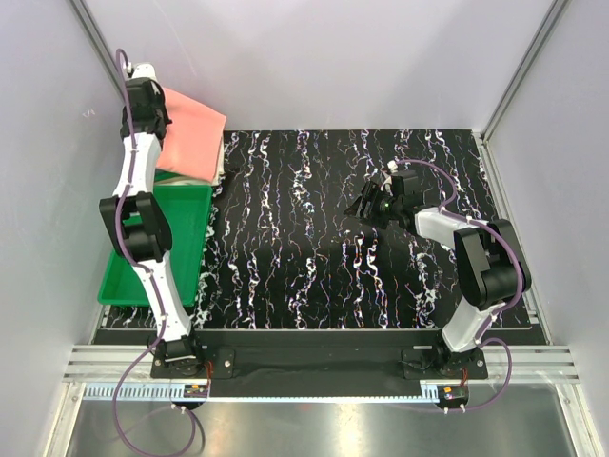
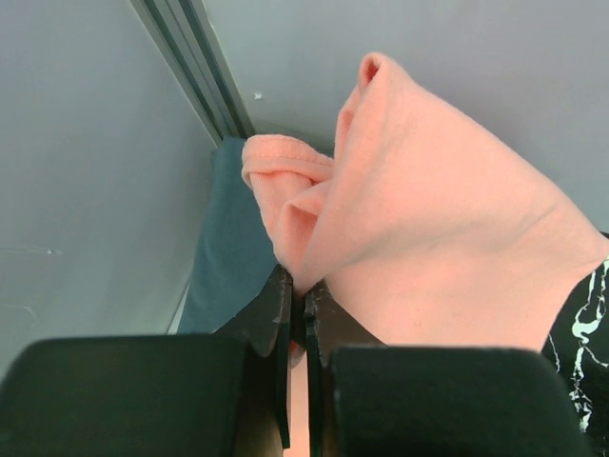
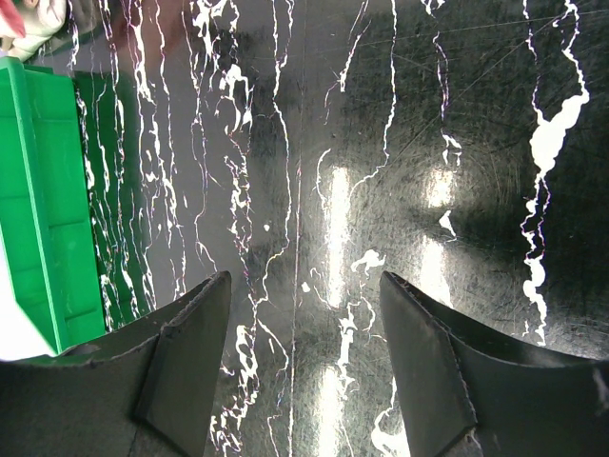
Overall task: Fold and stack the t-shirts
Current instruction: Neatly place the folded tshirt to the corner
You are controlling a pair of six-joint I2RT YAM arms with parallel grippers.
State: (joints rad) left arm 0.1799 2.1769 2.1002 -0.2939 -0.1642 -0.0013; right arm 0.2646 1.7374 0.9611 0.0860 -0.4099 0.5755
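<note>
Left claw (image 2: 297, 291) pinched shut on a fold of the salmon-pink t-shirt (image 1: 193, 133) at the desk's (image 1: 314, 248) far left corner, beyond the green tray (image 1: 188, 217). The blue-grey t-shirt (image 2: 228, 257) showed behind it. Right claw (image 3: 304, 286) hung open over the desk.

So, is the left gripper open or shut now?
Shut. In the left wrist view the left gripper pinches a fold of the pink t-shirt, its fingers nearly touching.

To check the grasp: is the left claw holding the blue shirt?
No, the left claw is shut on the pink shirt.
</note>
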